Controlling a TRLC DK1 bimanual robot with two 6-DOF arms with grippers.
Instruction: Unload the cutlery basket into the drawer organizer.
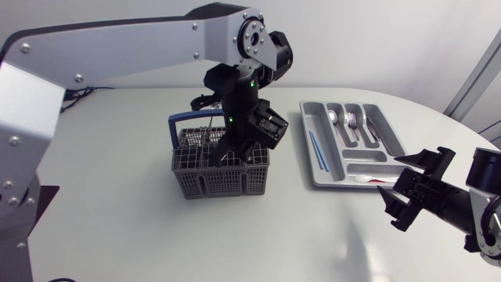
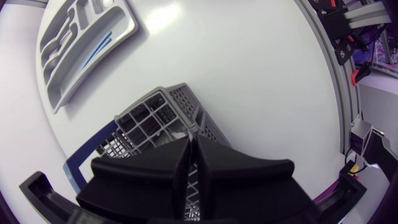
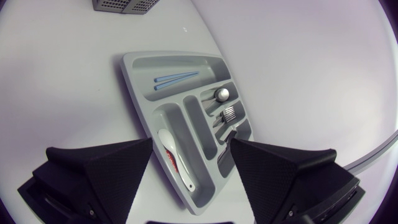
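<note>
The grey cutlery basket (image 1: 205, 178) with a blue handle (image 1: 188, 119) stands mid-table. My left gripper (image 1: 235, 150) points down into its right half, fingers shut; in the left wrist view the left gripper (image 2: 191, 140) has its fingers pressed together over the basket (image 2: 149, 118), and I cannot see anything between them. The grey drawer organizer (image 1: 313, 160) lies to the right, holding blue chopsticks (image 1: 317, 149), a spoon (image 1: 334, 119), a fork (image 1: 351, 121) and a white utensil (image 1: 368, 180). My right gripper (image 1: 407, 188) stands open near the organizer's front right corner; in its wrist view the right gripper (image 3: 191, 144) is empty above the organizer (image 3: 134, 81).
Bare white table lies in front of the basket and between basket and organizer. The table's curved edge runs close behind my right arm. Cables lie at the back left near my left arm's base.
</note>
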